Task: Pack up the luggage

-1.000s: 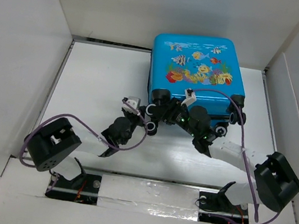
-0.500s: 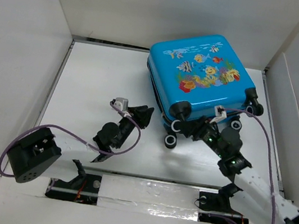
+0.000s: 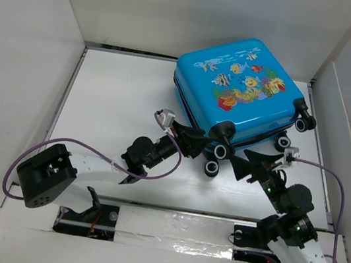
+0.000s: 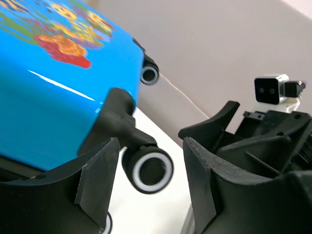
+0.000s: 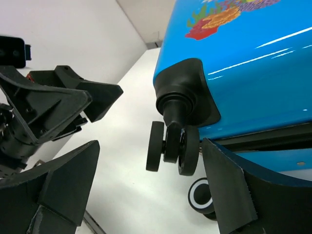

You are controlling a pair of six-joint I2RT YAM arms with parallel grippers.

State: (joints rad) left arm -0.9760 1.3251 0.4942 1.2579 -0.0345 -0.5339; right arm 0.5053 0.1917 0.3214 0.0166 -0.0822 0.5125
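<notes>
From above, the closed luggage (image 3: 238, 91) lies print-up and skewed on the table (image 3: 114, 95), with the left gripper (image 3: 195, 141) and right gripper (image 3: 242, 163) flanking its near corner, both with jaws spread. The left wrist view frames a white-rimmed caster wheel (image 4: 148, 169) of the luggage between open fingers, untouched. The right wrist view shows a twin caster (image 5: 173, 146) likewise, so I'd press on the rigid shell beside the wheels, since casters swivel away.

We count one luggage (image 3: 242, 89), four caster wheels (image 3: 212, 169) on it, one worktop (image 3: 114, 95), and two grippers, the left gripper (image 3: 203, 142) and the right gripper (image 3: 240, 163), each with two fingers (image 4: 209, 175).
</notes>
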